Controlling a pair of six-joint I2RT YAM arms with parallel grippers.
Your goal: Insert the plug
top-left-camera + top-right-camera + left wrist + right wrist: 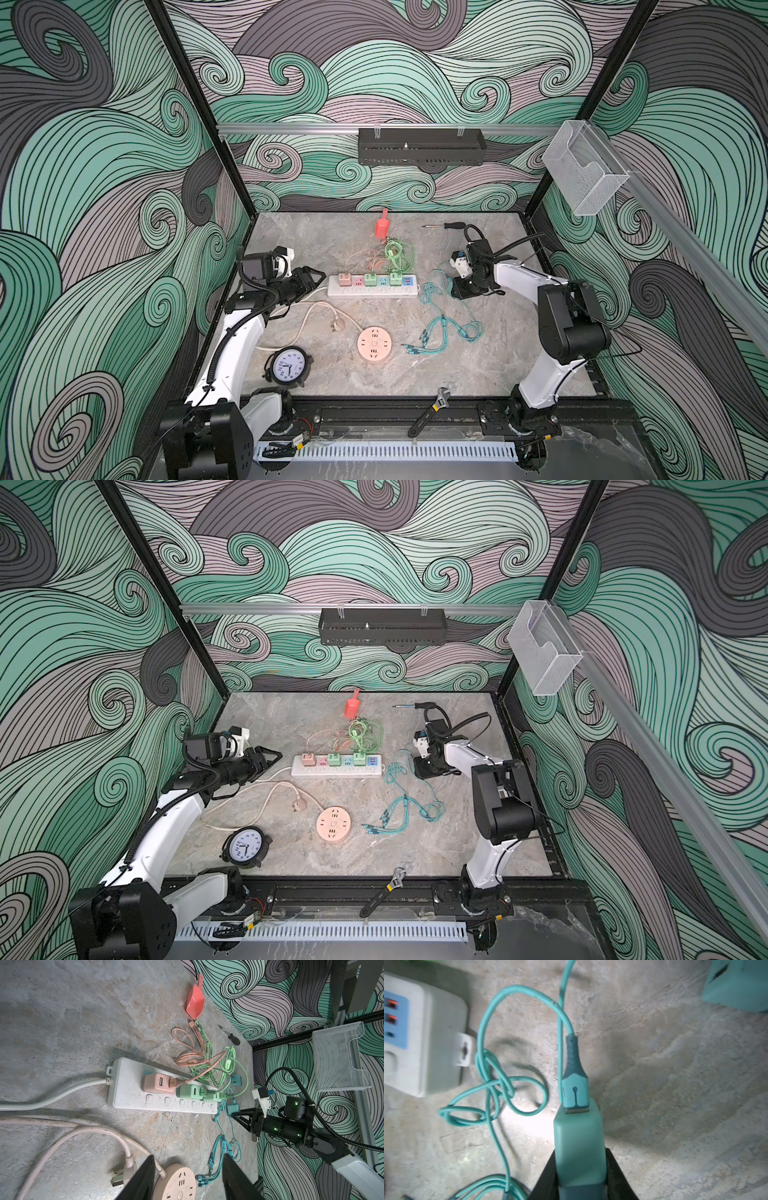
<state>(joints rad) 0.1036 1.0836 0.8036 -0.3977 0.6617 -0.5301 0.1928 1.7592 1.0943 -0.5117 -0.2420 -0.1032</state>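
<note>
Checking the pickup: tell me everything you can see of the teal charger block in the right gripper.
The teal charger block is a smooth, rounded plastic cuboid with a darker base, clamped in the shut right gripper. A matching USB cable is plugged into its front. It is off the end of the white power strip, not inserted.

White-shelled arms (243,349) with black joints, ribbed black cables, and black left claw (189,1156).

Teal plug (579,1142), just beside white power strip (436,1039)
</note>
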